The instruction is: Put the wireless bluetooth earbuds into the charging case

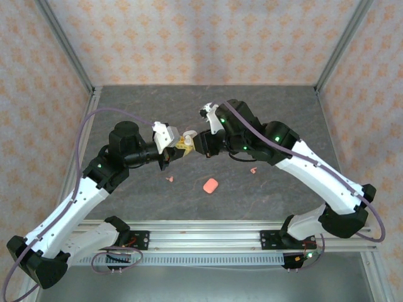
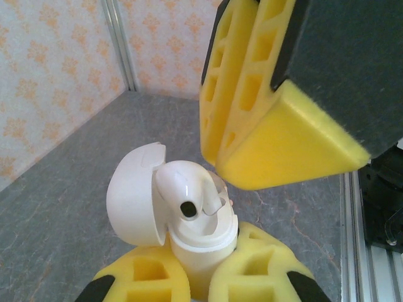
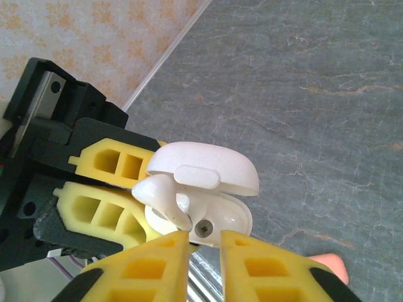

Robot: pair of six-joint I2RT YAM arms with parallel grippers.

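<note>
Two grippers meet over an open case, one earbud half in

Above the grey table [image 1: 126, 107], my left gripper [image 2: 195, 270] is clamped around the base of a white charging case [image 2: 132, 195]. Seen from the left wrist, the case's lid is hinged open to the left. A whitish earbud [image 2: 182, 189] sits in the mouth of the case, rounded head up and tilted, so it is not flush in its well. My right gripper [image 3: 204, 242] hangs right at it. Its jaws are parted by a narrow gap, with nothing between them that I can see, and one fingertip looks to be touching the earbud's stem.

As I judge it, the step in hand is to seat this bud fully. I would nudge rather than pinch — press slowly down along the line of the well with one pad while the left arm holds the case rigid. A sideways push risks popping the bud out or swinging the lid onto it. If it will not drop in, I would take the head lightly and straighten it first.

On the table below lie a coral case [image 1: 210, 185] and two coral-pink earbuds — one to its left [image 1: 169, 178], one to its right [image 1: 253, 170]. Both are apart from the case.
</note>
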